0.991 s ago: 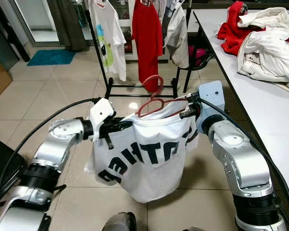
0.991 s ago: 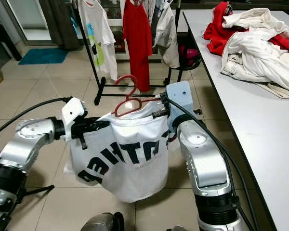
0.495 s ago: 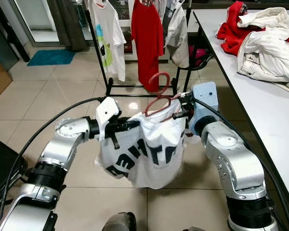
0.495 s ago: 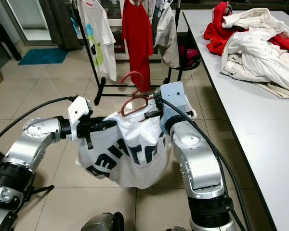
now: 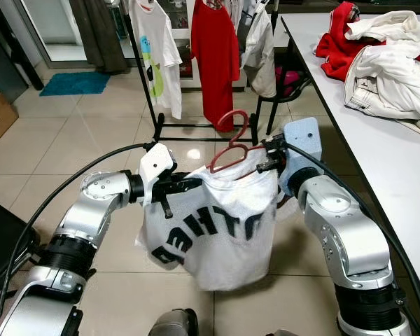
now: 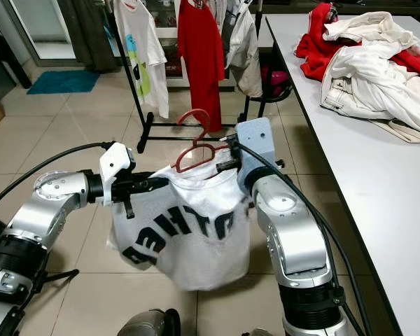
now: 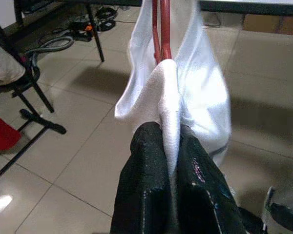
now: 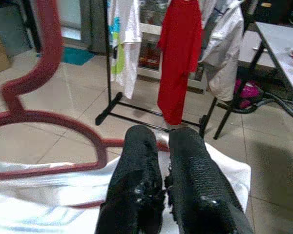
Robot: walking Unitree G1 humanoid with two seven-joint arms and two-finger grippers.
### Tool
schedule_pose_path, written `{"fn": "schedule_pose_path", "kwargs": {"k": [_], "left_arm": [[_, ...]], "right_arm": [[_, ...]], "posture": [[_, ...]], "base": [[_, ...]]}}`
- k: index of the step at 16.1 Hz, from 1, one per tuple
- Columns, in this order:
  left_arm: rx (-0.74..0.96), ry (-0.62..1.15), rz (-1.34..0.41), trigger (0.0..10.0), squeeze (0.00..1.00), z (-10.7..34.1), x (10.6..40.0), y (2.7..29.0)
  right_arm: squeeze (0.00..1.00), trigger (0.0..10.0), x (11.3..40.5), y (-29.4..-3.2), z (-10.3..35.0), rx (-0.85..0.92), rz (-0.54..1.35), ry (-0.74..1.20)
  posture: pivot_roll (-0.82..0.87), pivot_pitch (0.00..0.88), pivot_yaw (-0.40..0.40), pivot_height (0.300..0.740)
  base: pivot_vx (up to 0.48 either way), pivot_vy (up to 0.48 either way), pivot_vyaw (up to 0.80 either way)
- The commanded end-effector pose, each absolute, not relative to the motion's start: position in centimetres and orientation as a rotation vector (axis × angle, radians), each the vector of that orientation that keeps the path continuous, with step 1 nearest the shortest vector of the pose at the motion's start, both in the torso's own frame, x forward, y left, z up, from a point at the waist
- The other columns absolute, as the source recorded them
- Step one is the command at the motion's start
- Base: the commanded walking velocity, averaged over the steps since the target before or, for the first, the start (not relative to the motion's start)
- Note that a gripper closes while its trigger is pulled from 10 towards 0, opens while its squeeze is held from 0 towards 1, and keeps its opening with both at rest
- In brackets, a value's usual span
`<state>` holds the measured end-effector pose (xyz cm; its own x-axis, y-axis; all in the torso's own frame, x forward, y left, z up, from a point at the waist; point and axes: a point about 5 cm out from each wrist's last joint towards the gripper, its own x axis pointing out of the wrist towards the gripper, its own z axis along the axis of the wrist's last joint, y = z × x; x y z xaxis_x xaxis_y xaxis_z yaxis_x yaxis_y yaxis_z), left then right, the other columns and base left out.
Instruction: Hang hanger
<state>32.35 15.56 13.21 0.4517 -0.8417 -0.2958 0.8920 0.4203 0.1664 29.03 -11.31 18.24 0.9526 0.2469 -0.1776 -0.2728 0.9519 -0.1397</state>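
**In mid-frame, a white shirt on a red hanger held between our two hands**

At the centre of the head view we hold the white T-shirt [image 5: 217,224], with black lettering across its front, stretched between both arms above the tiled floor [image 5: 77,133]. The shirt is draped on the red hanger [image 5: 231,148], whose hook rises just above the collar, slightly right of centre.

Our left hand [image 7: 170,161] comes in from the left of the frame, its two black fingers [image 7: 146,185] pressed together on a fold of white cloth at the shirt's shoulder; in the wrist view the hanger's red bar runs just beyond that fold. Our right hand [image 8: 163,161] comes in from the right of centre, fingers [image 8: 195,180] closed tight at the other shoulder, with cloth below them and the red hanger just behind them; we cannot tell whether they pinch cloth, hanger, or both.

In the upper middle of the frame stands the black clothes rack [image 5: 196,129], carrying a white printed shirt [image 5: 157,56], a red garment [image 5: 215,59] and a pale one [image 5: 260,56]. Along the right edge runs the worktop [image 5: 392,168], with a heap of red and white clothes [image 5: 381,59] at upper right. A teal mat [image 5: 73,82] lies upper left.
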Motion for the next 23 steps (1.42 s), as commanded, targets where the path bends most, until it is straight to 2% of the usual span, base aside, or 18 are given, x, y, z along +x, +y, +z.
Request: {"fn": "schedule_pose_path", "kwargs": {"k": [1, 6, 9, 12, 13, 14, 17, 23], "left_arm": [[0.336, 0.136, -1.059, 0.0, 0.00, 14.3, 32.9, 16.1], [0.311, 0.092, -1.071, 0.0, 0.00, 15.0, 33.1, 16.1], [0.315, 0.049, -1.116, 0.0, 0.00, 15.5, 32.6, 16.9], [0.306, 0.030, -1.166, 0.0, 0.00, 15.6, 31.9, 17.5], [0.294, 0.018, -1.194, 0.0, 0.00, 15.8, 31.5, 17.6], [0.284, 0.006, -1.228, 0.0, 0.00, 15.9, 31.2, 17.7], [0.308, 0.001, -1.297, 0.0, 0.00, 16.0, 30.5, 17.8], [0.357, 0.017, -1.378, 0.0, 0.00, 15.6, 29.4, 16.9]], "right_arm": [[1.00, 10.0, 28.8, -11.0, 18.8, -0.167, 0.293, 0.136], [1.00, 10.0, 28.5, -11.4, 19.5, -0.171, 0.385, 0.070], [1.00, 10.0, 28.4, -14.0, 22.2, -0.154, 0.554, -0.113], [1.00, 10.0, 28.6, -16.0, 23.7, -0.198, 0.664, -0.163], [0.53, 10.0, 28.5, -16.3, 23.9, -0.232, 0.755, -0.157], [0.00, 10.0, 28.4, -16.5, 23.8, -0.266, 0.843, -0.151], [0.00, 10.0, 28.3, -16.1, 23.1, -0.389, 1.111, -0.078], [0.00, 10.0, 28.9, -14.3, 21.4, -0.451, 1.261, 0.003]], "posture": [[0.05, 0.034, 0.095, 0.740], [0.05, 0.032, 0.099, 0.740], [0.04, 0.028, 0.103, 0.740], [0.04, 0.025, 0.096, 0.740], [0.05, 0.024, 0.091, 0.740], [0.05, 0.023, 0.090, 0.740], [0.06, 0.020, 0.076, 0.740], [0.07, 0.013, 0.072, 0.740]], "base": [[0.000, 0.000, 0.00], [0.000, 0.000, 0.00], [0.000, 0.000, 0.00], [0.000, 0.000, 0.00], [0.000, 0.000, 0.00], [0.000, 0.000, 0.00], [0.000, 0.000, 0.00], [0.000, 0.000, 0.00]]}}
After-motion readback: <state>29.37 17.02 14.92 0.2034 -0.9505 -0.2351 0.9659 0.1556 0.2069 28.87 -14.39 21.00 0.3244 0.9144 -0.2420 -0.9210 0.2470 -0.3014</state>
